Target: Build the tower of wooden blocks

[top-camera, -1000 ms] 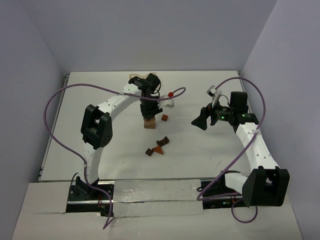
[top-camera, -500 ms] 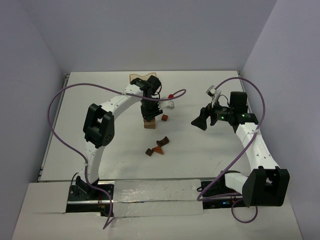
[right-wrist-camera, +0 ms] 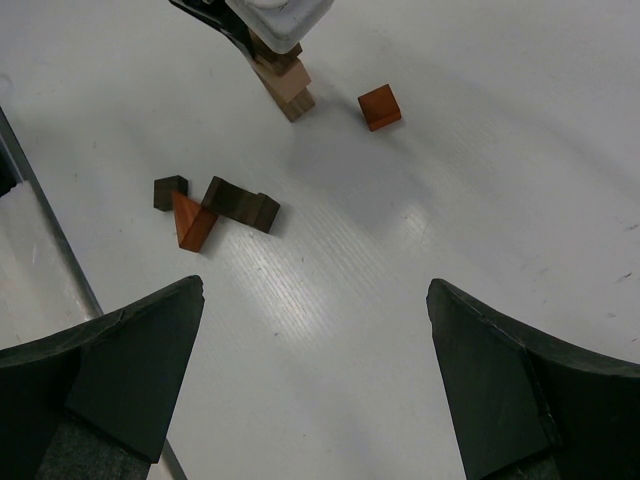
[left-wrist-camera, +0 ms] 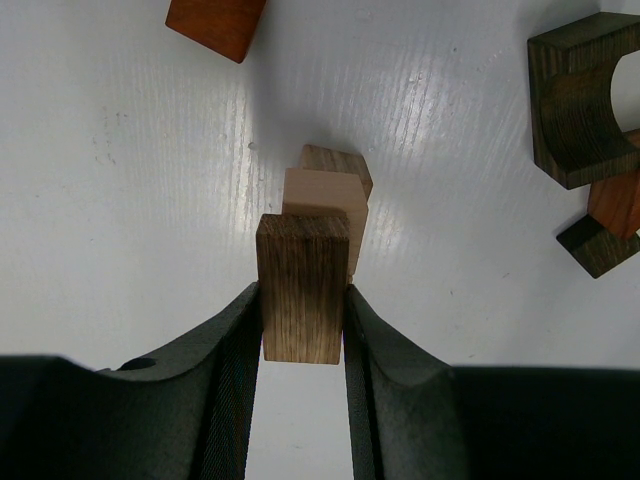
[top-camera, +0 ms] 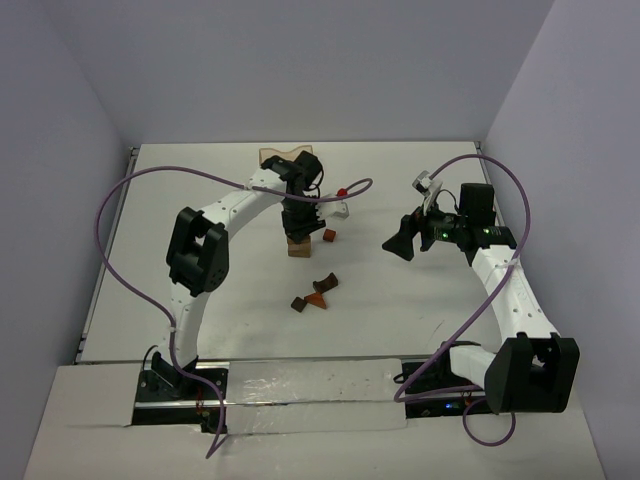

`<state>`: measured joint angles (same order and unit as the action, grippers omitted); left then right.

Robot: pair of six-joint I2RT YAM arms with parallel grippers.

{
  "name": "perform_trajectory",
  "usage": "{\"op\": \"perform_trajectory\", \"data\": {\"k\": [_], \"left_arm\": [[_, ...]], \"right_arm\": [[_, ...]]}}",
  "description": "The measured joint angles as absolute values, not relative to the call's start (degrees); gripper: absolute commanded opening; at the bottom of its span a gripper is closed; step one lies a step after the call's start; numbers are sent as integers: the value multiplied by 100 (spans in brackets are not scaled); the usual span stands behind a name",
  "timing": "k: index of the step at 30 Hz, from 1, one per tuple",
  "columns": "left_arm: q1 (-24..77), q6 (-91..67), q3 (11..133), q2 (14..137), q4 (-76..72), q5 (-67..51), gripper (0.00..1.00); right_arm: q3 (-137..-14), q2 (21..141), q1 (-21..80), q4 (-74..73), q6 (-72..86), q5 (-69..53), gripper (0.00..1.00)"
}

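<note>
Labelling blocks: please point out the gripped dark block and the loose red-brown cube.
Dark block (left-wrist-camera: 302, 290): left wrist view, middle of its grained face.
Red-brown cube (right-wrist-camera: 379, 104): right wrist view, top face.

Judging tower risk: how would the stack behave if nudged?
Likely tips easily: the stack is narrow, blocks seemingly offset. Probably stiff and light, being small wood. The dark block gripped by the left fingers may steady it.

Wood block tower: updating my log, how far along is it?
Done: a short stack stands. In hand: the left gripper holds a dark brown block over it. Left: reddish-brown cube, orange wedge, dark arch block and small dark block lie loose; right gripper open.
</note>
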<state>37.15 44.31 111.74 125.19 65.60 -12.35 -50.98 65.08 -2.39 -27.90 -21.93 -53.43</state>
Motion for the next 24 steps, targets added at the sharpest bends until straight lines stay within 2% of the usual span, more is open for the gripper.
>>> {"op": "perform_trajectory", "data": {"k": [24], "left_arm": [[3754, 4429, 11266, 12521, 6677, -1238, 37]], "right_arm": [[-5098, 6508, -196, -2790, -2193, -5324, 100]]}}
